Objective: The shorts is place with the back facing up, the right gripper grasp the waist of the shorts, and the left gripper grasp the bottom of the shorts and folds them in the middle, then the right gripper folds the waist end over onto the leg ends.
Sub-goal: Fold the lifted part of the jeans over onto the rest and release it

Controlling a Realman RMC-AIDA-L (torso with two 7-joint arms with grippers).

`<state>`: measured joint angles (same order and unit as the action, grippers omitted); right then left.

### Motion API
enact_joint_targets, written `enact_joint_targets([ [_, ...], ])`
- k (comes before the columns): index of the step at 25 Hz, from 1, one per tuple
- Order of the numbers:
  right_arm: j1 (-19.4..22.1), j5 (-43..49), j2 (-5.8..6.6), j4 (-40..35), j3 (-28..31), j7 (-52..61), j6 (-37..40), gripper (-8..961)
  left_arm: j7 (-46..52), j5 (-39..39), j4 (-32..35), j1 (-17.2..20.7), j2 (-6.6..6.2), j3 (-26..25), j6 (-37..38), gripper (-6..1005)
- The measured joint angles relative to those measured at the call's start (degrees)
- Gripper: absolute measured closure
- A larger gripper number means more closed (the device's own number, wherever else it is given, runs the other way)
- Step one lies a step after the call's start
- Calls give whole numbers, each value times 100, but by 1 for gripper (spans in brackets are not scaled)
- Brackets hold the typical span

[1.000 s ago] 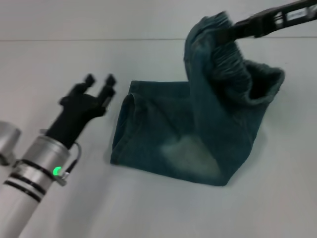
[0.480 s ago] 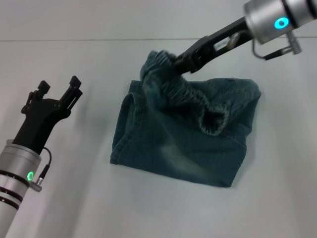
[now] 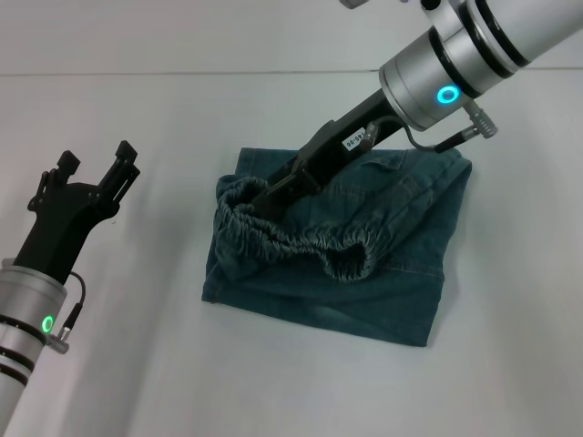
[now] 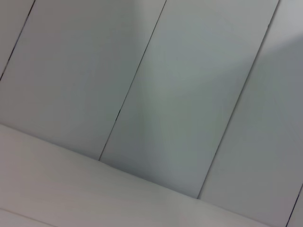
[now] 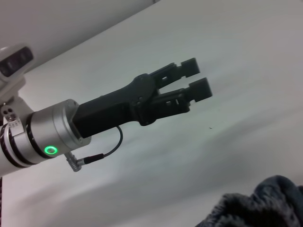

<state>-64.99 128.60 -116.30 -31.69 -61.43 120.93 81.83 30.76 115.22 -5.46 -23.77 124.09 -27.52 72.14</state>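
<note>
Shorts: the shorts (image 3: 364, 264) lie folded on the white table (image 3: 301, 382), a rough rectangle whose long axis runs across the head view, tilted slightly down toward the robot's right.
Waist: the waist (image 3: 301, 238), a ruched elastic band, is draped across the upper layer of the shorts, curving from their left edge toward the middle, its open loop facing the robot.
Right gripper: the right gripper (image 3: 266, 193) reaches in from beyond the shorts and presses into the waist band near the shorts' left edge, its jaws partly open.
Left gripper: the left gripper (image 3: 91, 167) hangs well to the left of the shorts, above bare table, fingers spread with a clear gap and holding nothing.
Surroundings: plain table all round the shorts; a pale wall (image 3: 182, 36) behind.
Views: the right wrist view shows the left gripper (image 5: 193, 79) side-on with parted fingers, plus a dark denim corner (image 5: 258, 205); the left wrist view shows only grey wall panels (image 4: 189, 94).
</note>
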Motion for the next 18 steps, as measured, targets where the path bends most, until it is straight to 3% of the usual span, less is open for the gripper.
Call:
enact_joint_targets([
  [8, 103, 560, 65, -669, -78, 93, 551, 223, 0, 0, 10, 16, 0, -61, -15, 52],
  [9, 167, 1029, 2, -1106, -160, 77, 829, 214, 1, 0, 10, 17, 0, -71, -34, 52],
  [12, 210, 1429, -104, -1444, -268, 98, 1052, 189, 0, 1, 11, 4, 1, -78, -135, 52],
  [14, 231, 1934, -282, -1785, -410, 200, 1205, 172, 0, 0, 11, -5, 3, -78, -166, 52],
  [18, 239, 2107, -354, -1817, -677, 266, 1187, 138, 0, 0, -12, -9, 10, -78, -174, 52],
])
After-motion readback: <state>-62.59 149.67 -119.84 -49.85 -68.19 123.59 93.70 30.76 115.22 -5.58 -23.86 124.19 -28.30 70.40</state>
